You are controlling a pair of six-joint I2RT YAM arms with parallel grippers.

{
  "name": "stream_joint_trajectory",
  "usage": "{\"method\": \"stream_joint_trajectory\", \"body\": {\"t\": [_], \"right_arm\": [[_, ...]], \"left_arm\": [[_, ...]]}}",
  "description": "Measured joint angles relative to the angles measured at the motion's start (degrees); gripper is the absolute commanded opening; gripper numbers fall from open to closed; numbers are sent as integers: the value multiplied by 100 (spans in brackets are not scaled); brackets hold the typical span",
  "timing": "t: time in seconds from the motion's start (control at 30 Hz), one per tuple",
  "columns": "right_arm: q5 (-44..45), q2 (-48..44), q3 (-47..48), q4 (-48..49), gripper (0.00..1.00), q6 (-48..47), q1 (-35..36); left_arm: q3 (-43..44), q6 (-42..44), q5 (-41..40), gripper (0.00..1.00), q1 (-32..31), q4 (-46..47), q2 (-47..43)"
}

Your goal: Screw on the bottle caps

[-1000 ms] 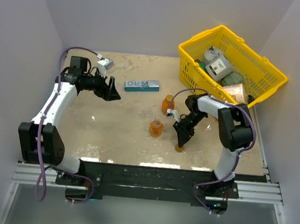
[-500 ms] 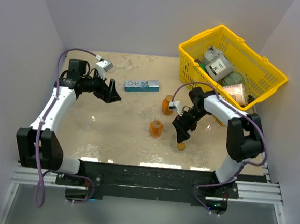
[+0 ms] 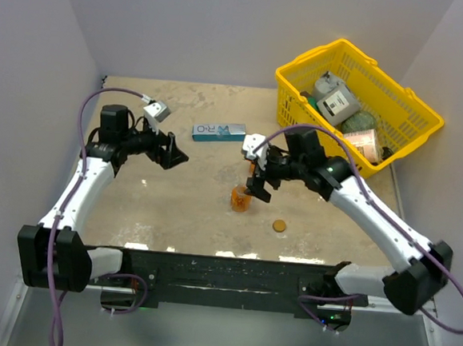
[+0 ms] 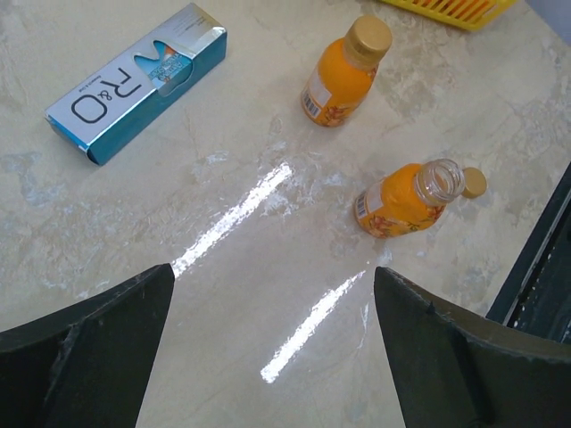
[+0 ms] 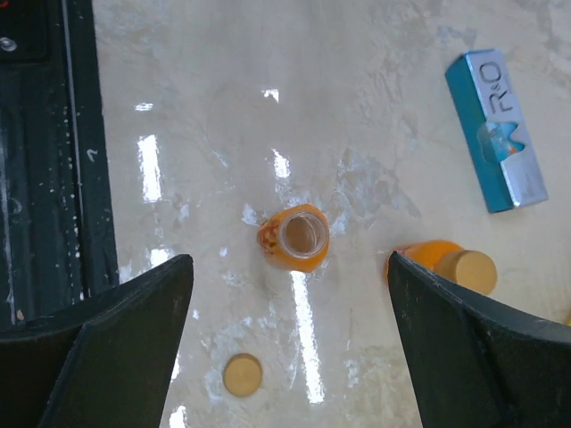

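Note:
An open bottle [image 3: 241, 198] [image 5: 295, 239] [image 4: 403, 197] stands uncapped at mid-table. One of the bottle caps [image 3: 279, 225] [image 5: 242, 374] [image 4: 474, 183] lies loose on the table beside it. A second bottle [image 4: 340, 73] [image 5: 426, 259] wears its cap [image 4: 368, 36] [image 5: 470, 271]; in the top view my right arm hides it. My right gripper [image 3: 256, 186] [image 5: 291, 260] hovers open above the open bottle, holding nothing. My left gripper [image 3: 175, 151] [image 4: 273, 267] is open over bare table, left of both bottles.
A blue-and-white box [image 3: 219, 130] [image 4: 134, 85] [image 5: 496, 131] lies flat behind the bottles. A yellow basket [image 3: 295, 104] with several items stands at the back right. The black base rail [image 5: 53, 160] runs along the near edge.
My right gripper opened and swung up and left from the loose cap to above the open bottle; the cap stays on the table. My left gripper opened wider and shifted slightly.

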Motion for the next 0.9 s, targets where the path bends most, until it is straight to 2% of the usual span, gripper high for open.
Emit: {"method": "stream_joint_trajectory", "body": {"t": [0.13, 0.23, 0.4, 0.67, 0.9], "right_arm": [[365, 994, -39, 468, 91, 315, 13], [535, 1412, -52, 544, 90, 476, 11], [570, 1556, -52, 713, 90, 656, 66], [629, 1759, -61, 758, 90, 737, 254], [874, 1895, -219, 892, 79, 883, 291]], "left_arm": [[-90, -105, -28, 98, -13, 157, -197], [-179, -146, -87, 98, -15, 269, -487], [-341, -203, -131, 98, -15, 463, -863], [-463, -289, -146, 98, -15, 483, -938], [-463, -291, -149, 98, -15, 485, -953]]}}
